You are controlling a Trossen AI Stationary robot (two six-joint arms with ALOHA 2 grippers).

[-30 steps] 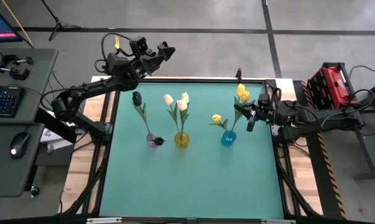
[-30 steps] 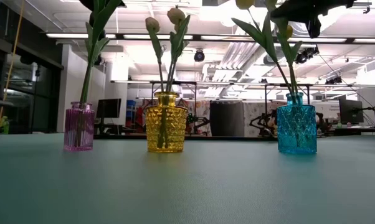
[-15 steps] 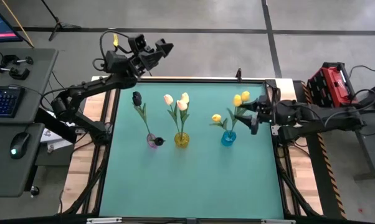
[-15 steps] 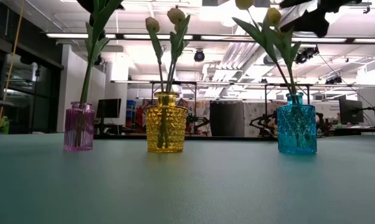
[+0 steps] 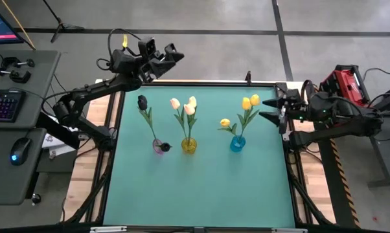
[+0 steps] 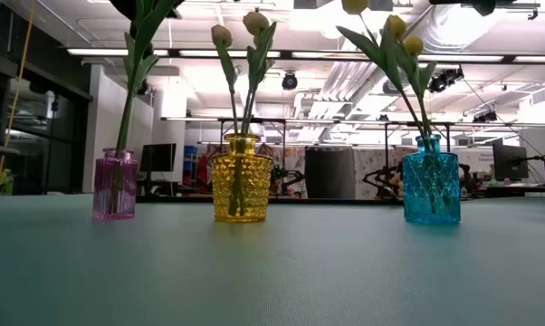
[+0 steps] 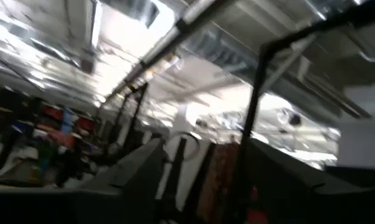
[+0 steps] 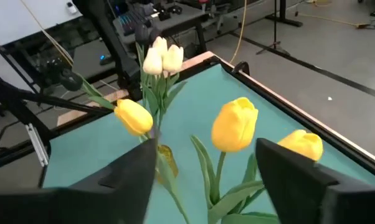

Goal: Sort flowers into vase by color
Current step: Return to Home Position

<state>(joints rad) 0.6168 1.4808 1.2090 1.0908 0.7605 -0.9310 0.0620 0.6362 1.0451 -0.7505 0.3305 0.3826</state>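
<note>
Three glass vases stand on the green table (image 5: 201,194). The pink vase (image 5: 159,147) (image 6: 115,185) holds a black tulip (image 5: 142,101). In the yellow vase (image 5: 189,145) (image 6: 242,177) stand three cream tulips (image 5: 189,109) (image 8: 162,57). Three yellow tulips (image 5: 250,101) (image 8: 235,127) stand by their stems in the blue vase (image 5: 237,144) (image 6: 431,179). My right gripper (image 5: 273,109) (image 8: 206,180) is open at the table's right edge, level with the yellow heads and apart from them. My left gripper (image 5: 172,53) is open, raised beyond the table's far left corner.
A desk with a keyboard (image 5: 2,103) and a mouse (image 5: 17,152) stands left of the table. A red case (image 5: 343,87) sits past the right edge. The near half of the green table top holds nothing but bare mat.
My right gripper has opened and let go of a yellow tulip, then drawn back toward the table's right edge. The tulip now stands in the blue vase with the other two yellow ones, its head leaning toward the right.
</note>
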